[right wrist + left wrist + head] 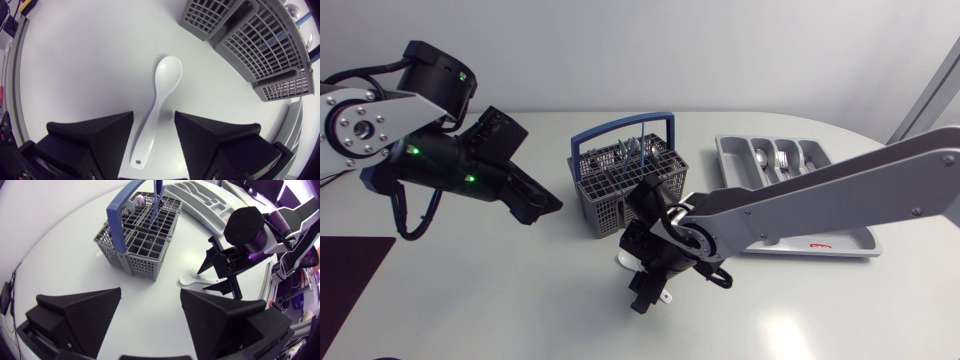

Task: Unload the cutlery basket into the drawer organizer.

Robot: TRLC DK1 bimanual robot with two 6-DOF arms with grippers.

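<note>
The right gripper [154,122] points down at the table with its two black wedge fingers apart, and the handle of a white plastic spoon [157,100] lies flat on the tabletop in the gap between them, neither finger touching it. The spoon's oval bowl lies ahead of the fingertips, pointing toward the grey lattice-walled plastic cutlery basket with a blue carrying handle [260,45]. In the head view this gripper [645,290] hangs just in front of the basket [625,185], and only small white parts of the spoon [624,262] show beside its black body, while the silver-grey right arm [820,195] slants in from the right edge, passing over the front of the light grey plastic drawer organizer [840,240]. Several metal pieces of cutlery [780,160] lie in the organizer's long compartments. The left gripper [150,297] also has its fingers spread wide with nothing between them; it hovers over the bare white table [65,240], aimed at the basket [140,250], with the spoon [195,281] and the right gripper [220,277] ahead and to one side. In the basket stand a blue-handled utensil [157,200] and a round metal spoon bowl [139,201]. From above, the left gripper [535,205] sits to the basket's left, apart from it.
</note>
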